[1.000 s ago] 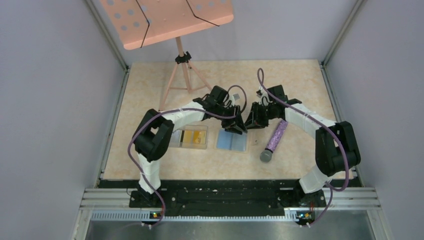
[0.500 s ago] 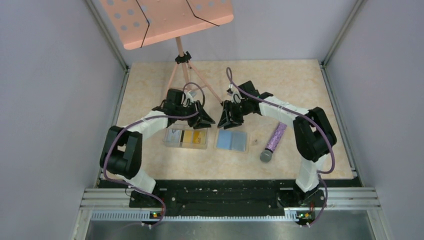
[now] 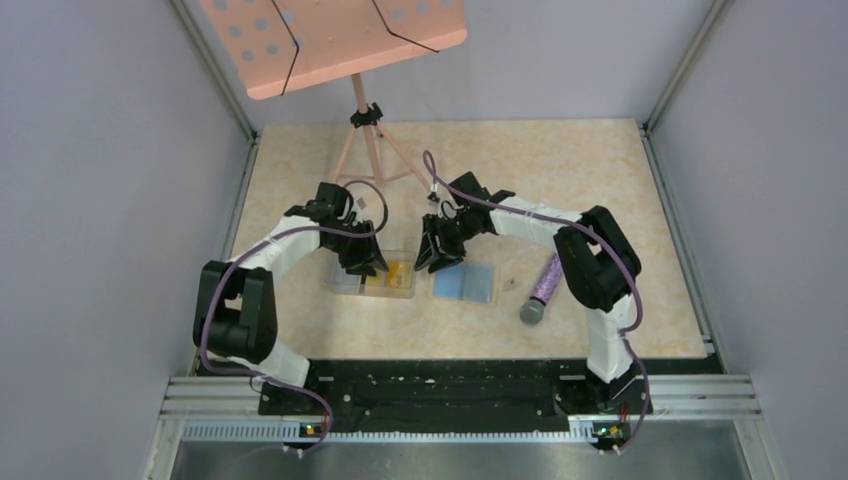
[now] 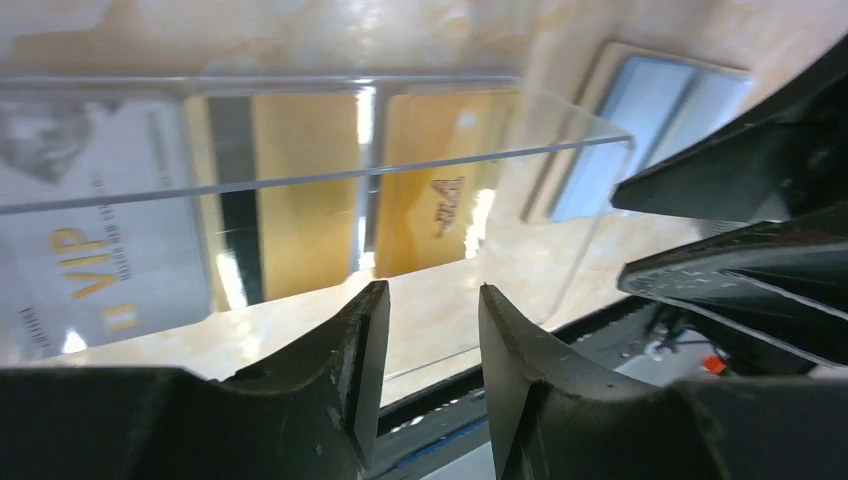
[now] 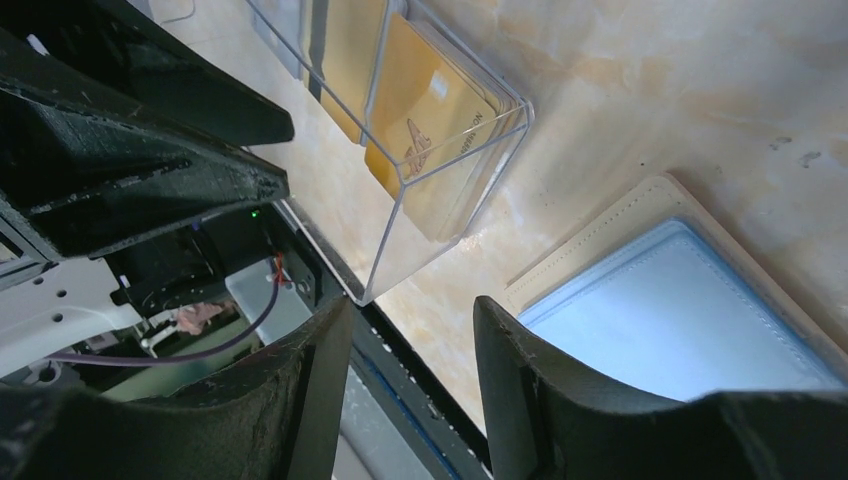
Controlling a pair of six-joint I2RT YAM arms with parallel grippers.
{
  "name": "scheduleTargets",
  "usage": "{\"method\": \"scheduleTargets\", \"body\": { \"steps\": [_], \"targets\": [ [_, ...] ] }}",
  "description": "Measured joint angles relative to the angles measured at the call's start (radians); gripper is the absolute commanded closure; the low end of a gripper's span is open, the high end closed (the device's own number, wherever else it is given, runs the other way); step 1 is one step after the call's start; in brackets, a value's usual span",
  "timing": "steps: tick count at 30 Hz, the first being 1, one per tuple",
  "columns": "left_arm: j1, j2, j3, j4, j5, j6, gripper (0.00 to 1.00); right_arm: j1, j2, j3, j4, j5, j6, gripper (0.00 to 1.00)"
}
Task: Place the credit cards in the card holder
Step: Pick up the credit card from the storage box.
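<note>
The card holder (image 3: pixel 464 283) lies open on the table, tan-edged with its light blue inside up; it also shows in the right wrist view (image 5: pixel 690 320) and the left wrist view (image 4: pixel 640 120). The credit cards sit in a clear plastic box (image 3: pixel 372 277): gold and orange ones (image 3: pixel 398 274), and in the left wrist view a white VIP card (image 4: pixel 90 220), a gold card (image 4: pixel 290 190) and an orange card (image 4: pixel 440 190). My left gripper (image 4: pixel 430 330) is open and empty just over the box. My right gripper (image 5: pixel 412 345) is open and empty between box and card holder.
A purple glittery tube with a grey cap (image 3: pixel 546 285) lies right of the card holder. A pink music stand (image 3: pixel 362 120) on tripod legs stands at the back. Metal rails (image 3: pixel 450 395) run along the near edge. The two grippers are close together.
Both arms have swung left and toward the near side. The left gripper came from above the card holder to over the box; the right gripper followed to the gap between box and card holder.
</note>
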Motion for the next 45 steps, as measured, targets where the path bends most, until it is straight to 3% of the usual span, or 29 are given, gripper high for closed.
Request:
{"method": "scheduleTargets", "body": {
  "steps": [6, 17, 20, 26, 40, 43, 45],
  "targets": [
    [-0.002, 0.050, 0.034, -0.064, -0.100, 0.052, 0.57, 0.013, 0.046, 0.036, -0.006, -0.013, 0.001, 0.57],
    [-0.072, 0.200, 0.106, -0.056, -0.108, 0.044, 0.58, 0.018, 0.074, 0.049, -0.009, -0.035, 0.001, 0.63],
    [-0.101, 0.223, 0.130, -0.052, -0.108, 0.037, 0.67, 0.018, 0.077, 0.049, -0.008, -0.043, 0.001, 0.64],
    [-0.140, 0.240, 0.139, -0.038, -0.113, 0.017, 1.00, 0.018, 0.082, 0.049, -0.010, -0.051, 0.000, 0.65],
    [-0.164, 0.206, 0.139, -0.035, -0.111, -0.003, 1.00, 0.019, 0.094, 0.049, -0.013, -0.052, 0.000, 0.66],
    [-0.166, 0.181, 0.140, -0.042, -0.123, 0.000, 0.77, 0.019, 0.094, 0.049, -0.013, -0.051, -0.001, 0.66],
    [-0.167, 0.177, 0.143, -0.049, -0.148, 0.002, 0.70, 0.019, 0.094, 0.049, -0.013, -0.051, -0.001, 0.66]
  ]
}}
